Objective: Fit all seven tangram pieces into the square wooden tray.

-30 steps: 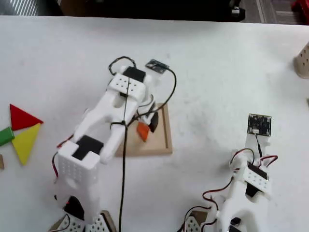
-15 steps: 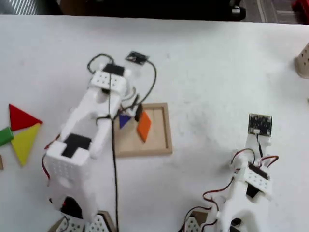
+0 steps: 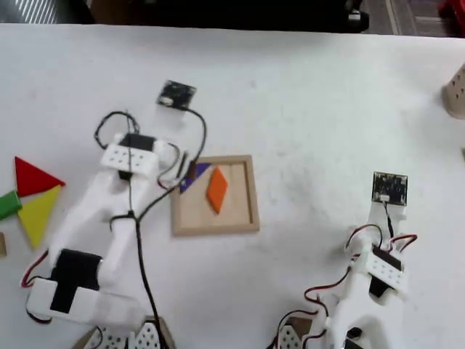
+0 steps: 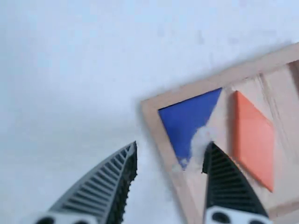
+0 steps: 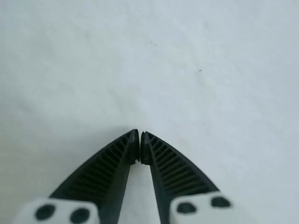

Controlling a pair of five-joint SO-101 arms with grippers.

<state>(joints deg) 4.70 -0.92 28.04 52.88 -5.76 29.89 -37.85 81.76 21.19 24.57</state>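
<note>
The square wooden tray [image 3: 250, 190] lies mid-table and holds an orange parallelogram [image 3: 217, 188] and a blue triangle [image 3: 193, 174] in its far left corner. In the left wrist view the same tray [image 4: 154, 130], blue triangle [image 4: 189, 119] and orange piece [image 4: 254, 140] are close. My left gripper [image 4: 170, 151] is open and empty, straddling the tray's left rim; seen from above, the left gripper [image 3: 182, 169] sits at that rim. My right gripper [image 5: 139, 145] is shut over bare table, and its arm [image 3: 378, 265] rests at the front right. A red triangle [image 3: 31, 177], yellow triangle [image 3: 38, 213] and green piece [image 3: 9, 203] lie far left.
A small circuit board [image 3: 176, 94] on a cable is mounted on my left arm's wrist, another circuit board [image 3: 390, 187] is on my right arm's wrist. A tan piece [image 3: 2, 243] pokes in at the left edge. A beige object [image 3: 455, 91] stands at the right edge.
My left arm has let go of the orange piece in the tray and drawn back to the left. The blue triangle has come into sight. The right arm is unchanged.
</note>
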